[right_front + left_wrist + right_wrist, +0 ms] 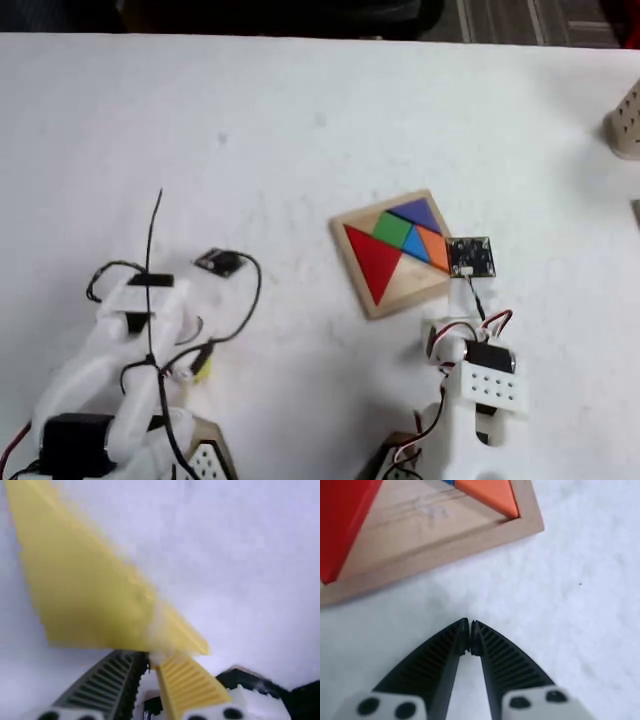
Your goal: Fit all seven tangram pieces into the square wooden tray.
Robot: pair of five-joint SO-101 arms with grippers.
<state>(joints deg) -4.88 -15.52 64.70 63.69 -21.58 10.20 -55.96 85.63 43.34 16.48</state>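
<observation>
- Yellow triangle (95,595) is sitting clamped in the left pincer (152,662), which is gripping it by one edge near a corner. Most of the triangle is sticking out ahead of the tips over bare worktop (300,130).
- The square wooden tray (470,544) is lying well apart from that pincer and just ahead of the right pincer (469,630), whose tips are pressing together with nothing between them.
- Red triangle (375,262), green (392,230), purple (420,213), blue (413,245) and orange (434,247) pieces are already filling part of the tray. Bare wood is showing on the side nearest the right pincer.
- Risk, as I judge it: so thin a hold may be letting the yellow triangle pivot or slip while crossing. A tilted piece could end up catching the rim or riding onto the red triangle and shoving the tray.
- The right pincer is sitting beside the open gap, probably crowding the left pincer's approach.
- Loose black cables (250,290) are trailing near the left arm (130,350), and a pale perforated object (625,125) is standing far beyond the tray.
</observation>
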